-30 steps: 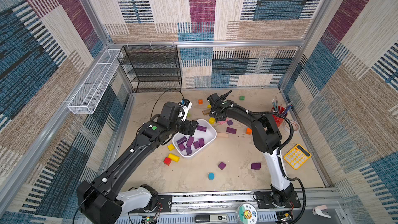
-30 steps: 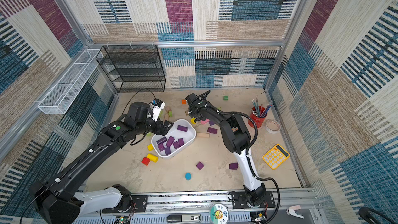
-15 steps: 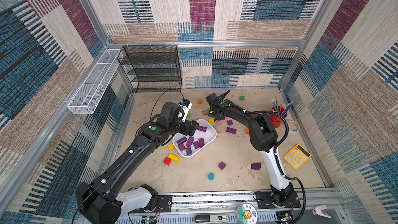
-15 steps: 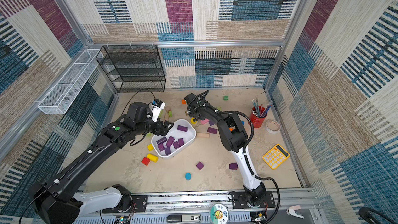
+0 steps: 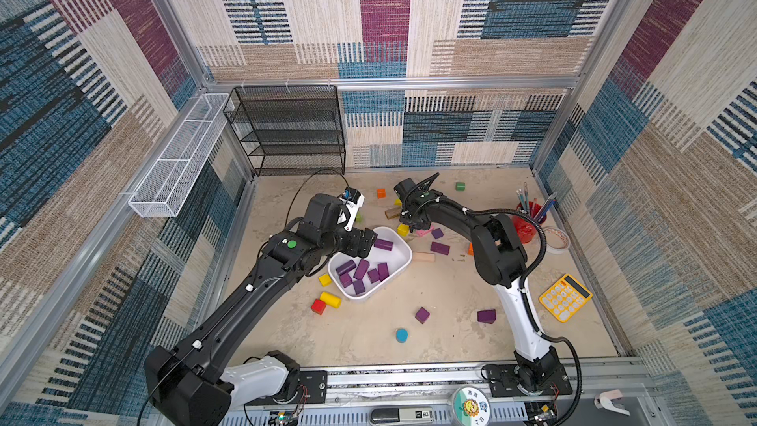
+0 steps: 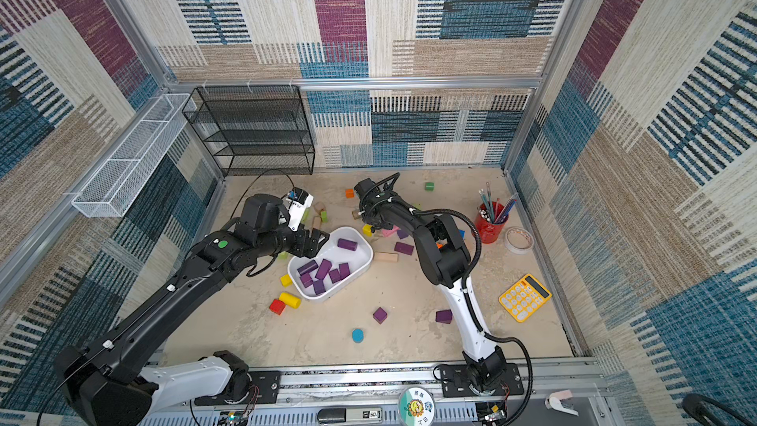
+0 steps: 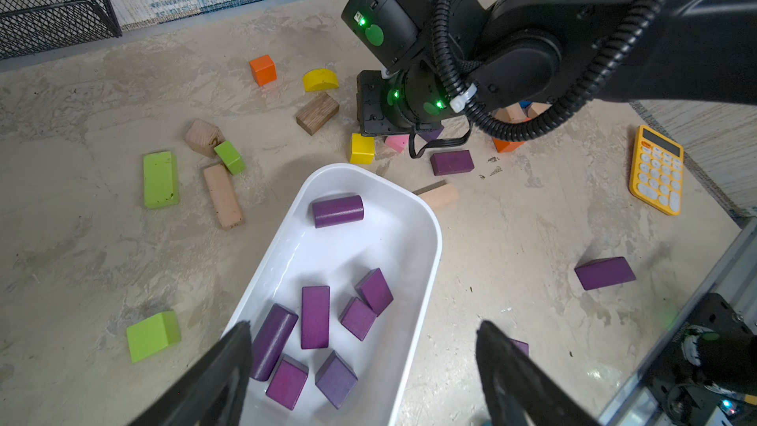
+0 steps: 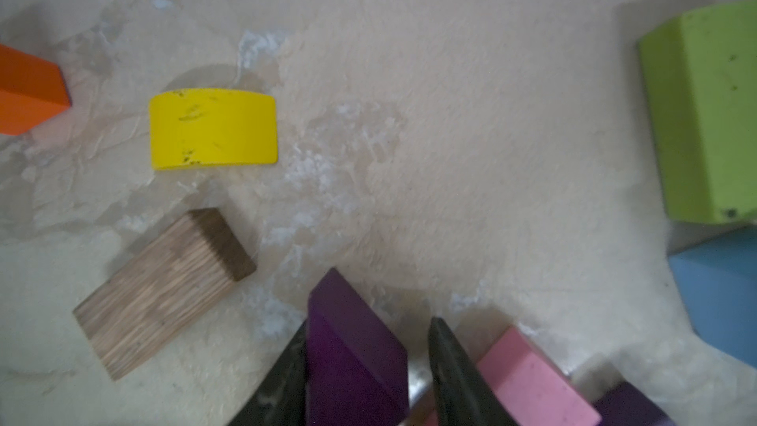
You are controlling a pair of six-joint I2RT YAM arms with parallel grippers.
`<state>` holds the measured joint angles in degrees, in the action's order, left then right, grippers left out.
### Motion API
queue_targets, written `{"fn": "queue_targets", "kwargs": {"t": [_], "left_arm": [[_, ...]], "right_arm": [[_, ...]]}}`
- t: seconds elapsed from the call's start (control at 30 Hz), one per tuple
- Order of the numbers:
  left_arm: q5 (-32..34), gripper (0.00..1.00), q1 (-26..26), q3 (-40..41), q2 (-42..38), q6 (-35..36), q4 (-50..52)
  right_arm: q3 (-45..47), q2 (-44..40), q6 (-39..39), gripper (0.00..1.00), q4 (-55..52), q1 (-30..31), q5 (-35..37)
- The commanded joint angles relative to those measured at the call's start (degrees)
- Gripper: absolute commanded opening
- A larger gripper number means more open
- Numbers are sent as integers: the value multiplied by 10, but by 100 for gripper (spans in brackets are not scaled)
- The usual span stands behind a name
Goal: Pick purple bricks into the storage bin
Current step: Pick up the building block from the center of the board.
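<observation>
Right gripper [image 8: 368,323] jaws narrow, straddling purple brick [image 8: 352,354] at frame's lower centre — clamp unconfirmed; brick's long axis runs along jaws.

We are seeing the purple bricks [image 5: 361,269] glowing dark violet against the white storage bin [image 5: 399,258]. The floor [image 5: 368,338] is showing mottled sandy beige, and the red cube [image 5: 318,306], yellow cylinder [image 5: 331,299] and blue disc [image 5: 402,335] are standing out. The calculator [image 5: 565,297] is showing yellow with pale keys, the pen cup [image 5: 526,231] red, the rack [image 5: 286,129] black mesh — and the walls [image 5: 385,14] are wearing striped patches of blue, maroon and beige.
</observation>
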<state>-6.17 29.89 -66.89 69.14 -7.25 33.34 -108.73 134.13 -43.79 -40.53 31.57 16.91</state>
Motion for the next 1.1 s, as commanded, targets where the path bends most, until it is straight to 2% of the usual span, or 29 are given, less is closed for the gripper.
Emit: {"fn": "queue_targets", "kwargs": {"t": [0.0,0.1,0.23,0.57,1.07], "left_arm": [[-2,87,-1,2,2,-7,-10],[-2,87,-2,2,3,-7,-10],[-1,87,-4,1,11,-8,-11],[17,87,-17,1,24,-4,-7],[5,87,-78,-5,49,-21,-3]], "right_arm": [[-3,1,10,42,8,1,2],[-3,-3,13,35,11,1,2],[3,-12,21,35,16,1,2],[14,-49,43,35,19,1,15],[69,-140,78,35,17,24,43]]}}
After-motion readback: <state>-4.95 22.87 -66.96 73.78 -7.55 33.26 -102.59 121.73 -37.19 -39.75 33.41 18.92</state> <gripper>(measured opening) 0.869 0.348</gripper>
